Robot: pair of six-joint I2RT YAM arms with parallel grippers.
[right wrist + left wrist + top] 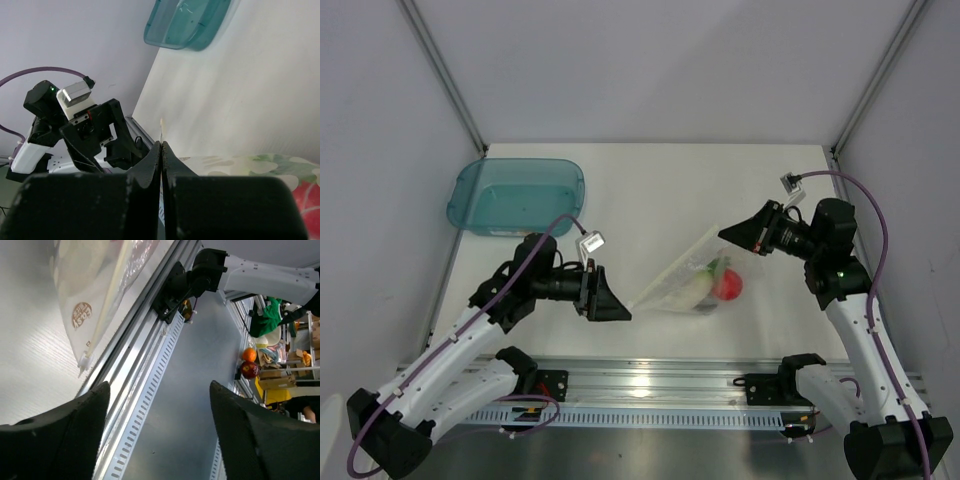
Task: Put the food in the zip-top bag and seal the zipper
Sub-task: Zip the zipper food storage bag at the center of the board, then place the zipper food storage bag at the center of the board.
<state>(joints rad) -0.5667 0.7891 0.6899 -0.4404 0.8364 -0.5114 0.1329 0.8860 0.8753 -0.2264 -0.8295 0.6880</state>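
Your left gripper (pixel 158 390) reaches well above the table (pixel 670 180), spread wide apart and holding nothing. The zip-top bag (pixel 680 280) lies just past it, between your arms. Your right gripper (pixel 161 146) leans in, pinched tight on the bag's top corner.

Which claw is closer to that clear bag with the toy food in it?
Right. The right claw is shut on the bag's raised far corner, pinching its edge. The left claw stands open just short of the bag's near-left corner, not touching it.
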